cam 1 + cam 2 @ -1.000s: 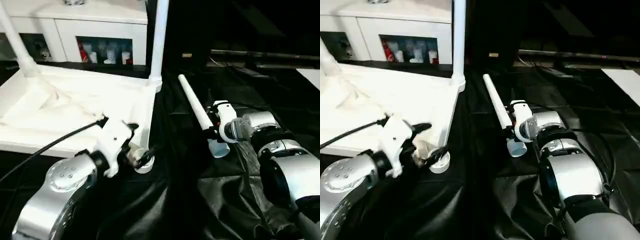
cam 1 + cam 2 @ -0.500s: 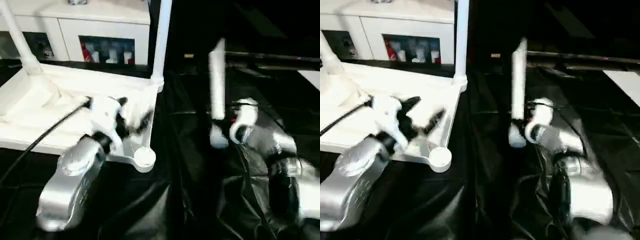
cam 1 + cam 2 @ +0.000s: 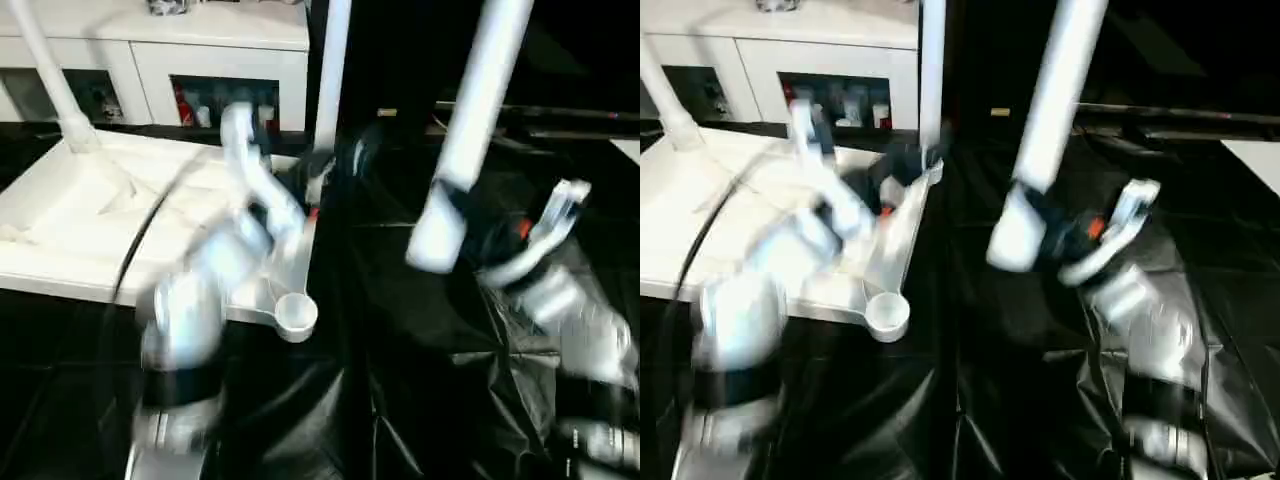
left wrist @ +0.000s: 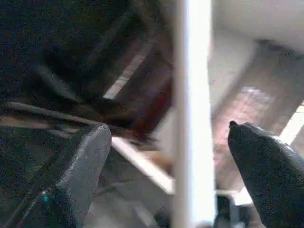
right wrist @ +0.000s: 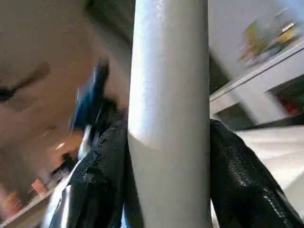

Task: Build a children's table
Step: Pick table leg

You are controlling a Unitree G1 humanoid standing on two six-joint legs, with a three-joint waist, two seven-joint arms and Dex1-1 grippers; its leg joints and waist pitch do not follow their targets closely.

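The children's table (image 3: 120, 215) lies upside down on black sheeting (image 3: 400, 400), its white top flat and two fitted legs standing up from the far corner sockets, the left one (image 3: 45, 80) tilted and the right one (image 3: 330, 75) upright. An empty corner socket (image 3: 296, 315) faces the robot at the near right corner. Behind it stands a white cabinet (image 3: 150, 50) with glass-fronted compartments.

The right gripper (image 5: 168, 156) pinches a third, loose leg (image 3: 470, 130) near its thicker end, holding it raised and tilted over the sheeting, well apart from the open socket. The left gripper (image 4: 173, 156) hangs with its fingers (image 4: 71, 175) spread in front of the fitted right-hand leg, not closed on it.

The hollow plastic parts look light and stiff but smooth, so likely slippery. The leg seems best gripped low, near the thick end, as here. Steadying the top by its rim would probably stop it sliding on the sheeting.
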